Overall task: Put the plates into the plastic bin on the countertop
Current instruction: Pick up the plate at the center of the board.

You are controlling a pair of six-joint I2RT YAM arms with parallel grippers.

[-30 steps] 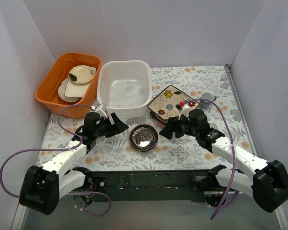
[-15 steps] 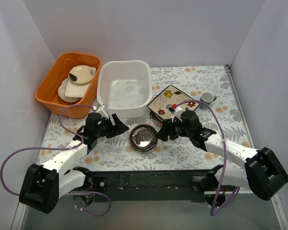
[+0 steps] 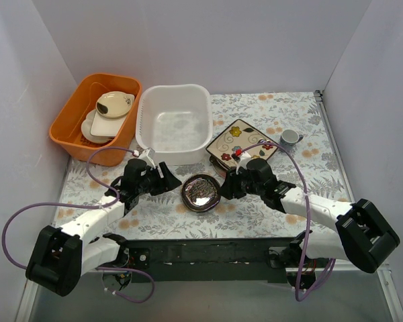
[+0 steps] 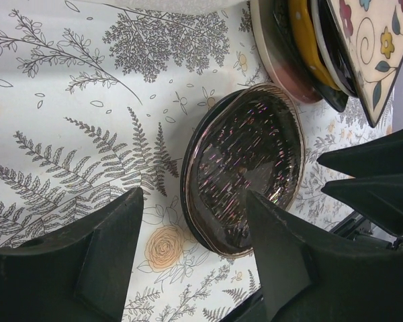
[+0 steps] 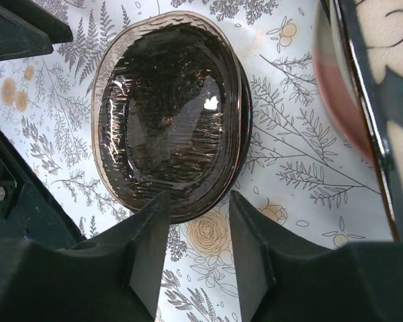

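A small dark glossy round plate point(image 3: 201, 192) lies on the countertop point(image 3: 269, 204) in front of the white plastic bin point(image 3: 174, 123). It also shows in the left wrist view point(image 4: 245, 174) and the right wrist view point(image 5: 171, 114). My left gripper point(image 3: 169, 182) is open and empty just left of it. My right gripper point(image 3: 226, 186) is open and empty just right of it, its fingers at the rim. A stack of plates topped by the cream square floral plate point(image 3: 238, 143) stands right of the bin; the others are mostly hidden beneath.
An orange tub point(image 3: 94, 117) with cream dishes stands at the back left. A small grey cup point(image 3: 290, 137) sits at the back right. White walls enclose the countertop on three sides. Purple cables loop from both arms.
My right gripper has moved left, from beside the plate stack to the dark plate's right rim. My left gripper has barely moved.
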